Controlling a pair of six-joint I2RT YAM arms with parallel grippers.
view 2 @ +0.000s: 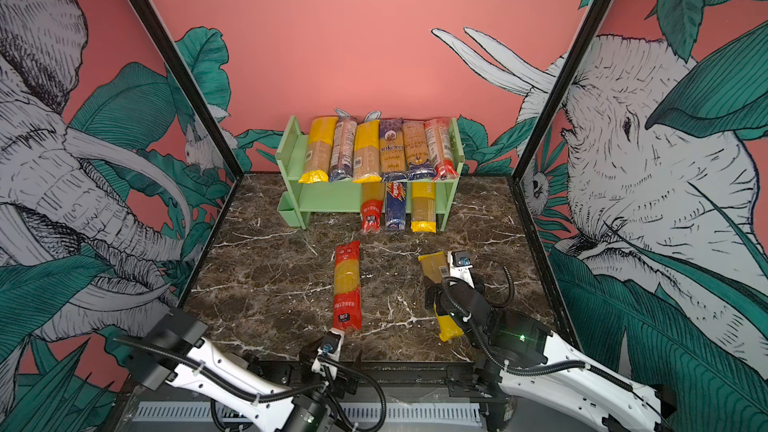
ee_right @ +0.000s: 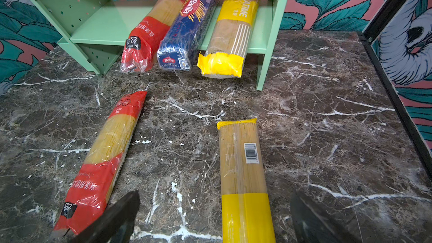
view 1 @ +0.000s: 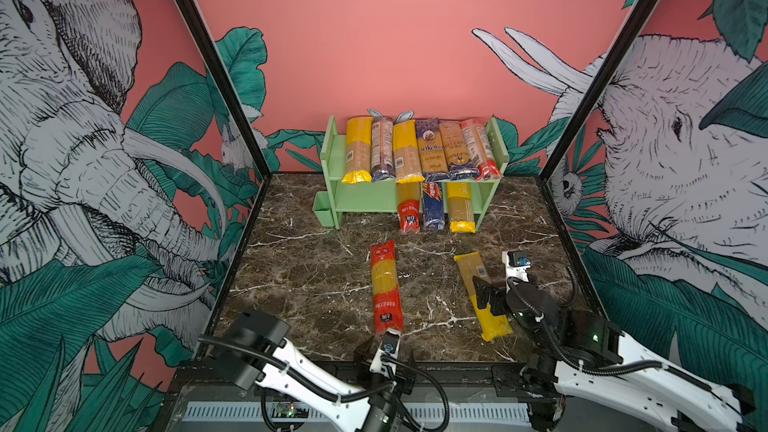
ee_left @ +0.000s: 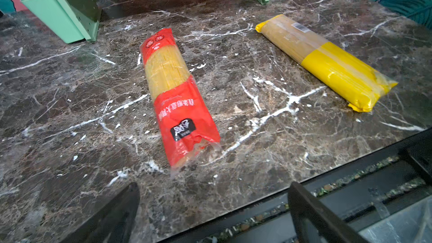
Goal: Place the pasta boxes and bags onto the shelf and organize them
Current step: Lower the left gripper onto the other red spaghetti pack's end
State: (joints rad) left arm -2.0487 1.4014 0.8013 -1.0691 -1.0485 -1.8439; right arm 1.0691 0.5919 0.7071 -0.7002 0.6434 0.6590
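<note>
On the left, our left gripper (ee_left: 215, 185) hangs at the front edge of the dark brown, white-veined marble tabletop (view 1: 307, 284), its fingers spread wide and holding nothing. Just ahead of it, a long, narrow, crinkly clear plastic spaghetti bag with red ends (view 1: 386, 288) lies flat on the marble. Its long axis runs front to back and its near end points at the gap between the fingers. Against the back wall stands the smooth pale green 2-tier rack with perforated side panels (view 1: 332, 151), with a small green cup (view 1: 322, 209) on its left side. We see 6 packs (view 1: 419, 147) lying side by side on the top tier. 3 packs (view 1: 432, 205) sit on the right of the lower tier, overhanging its front. Further right, a similar bag with yellow ends (ee_right: 243, 164) lies front to back, its far end angled slightly left. Our right gripper (ee_right: 215, 195) stands over its middle, spread wide, with the bag between the fingers but not gripped
</note>
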